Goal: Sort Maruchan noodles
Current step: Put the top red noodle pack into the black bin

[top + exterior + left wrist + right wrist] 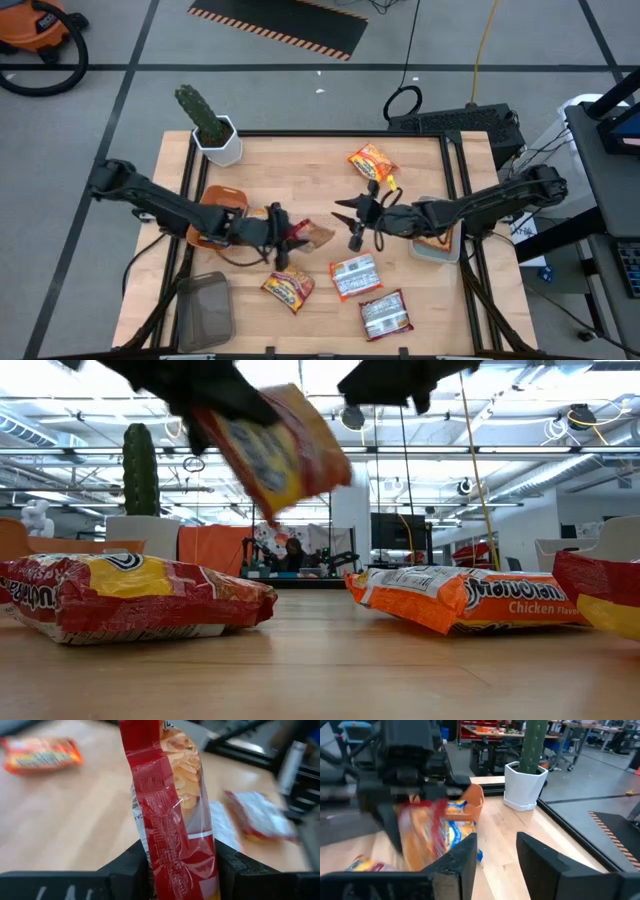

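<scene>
Seen from above, a wooden table (300, 190) carries the scene. At its far left corner stands a white pot with a cactus (212, 128). Nearer, at the left edge, an orange bowl (216, 212) lies beneath the left arm, and a grey tray (204, 308) sits at the near left corner.

The left gripper (290, 236) hangs over the table's middle, its fingers (131, 865) clamped on a red-and-yellow noodle packet (172, 810). The left wrist view shows the packet standing on edge between the two dark pads; the low view shows it lifted clear of the wood and tilted (285, 450).

Below it on the table, toward the near edge, lies a second red-yellow packet (288, 288). Right of that rests a pale packet with orange trim (355, 276), and nearer the front edge a dark red-white packet (385, 313).

The right gripper (352, 212) faces the left one across the table's centre, just apart from the held packet. Its fingers (462, 857) stand spread with nothing between them, as the right wrist view shows.

Toward the far edge lies an orange-yellow packet (371, 161). At the right edge a second grey tray (440, 252) sits under the right arm, with an orange packet partly hidden in it.
</scene>
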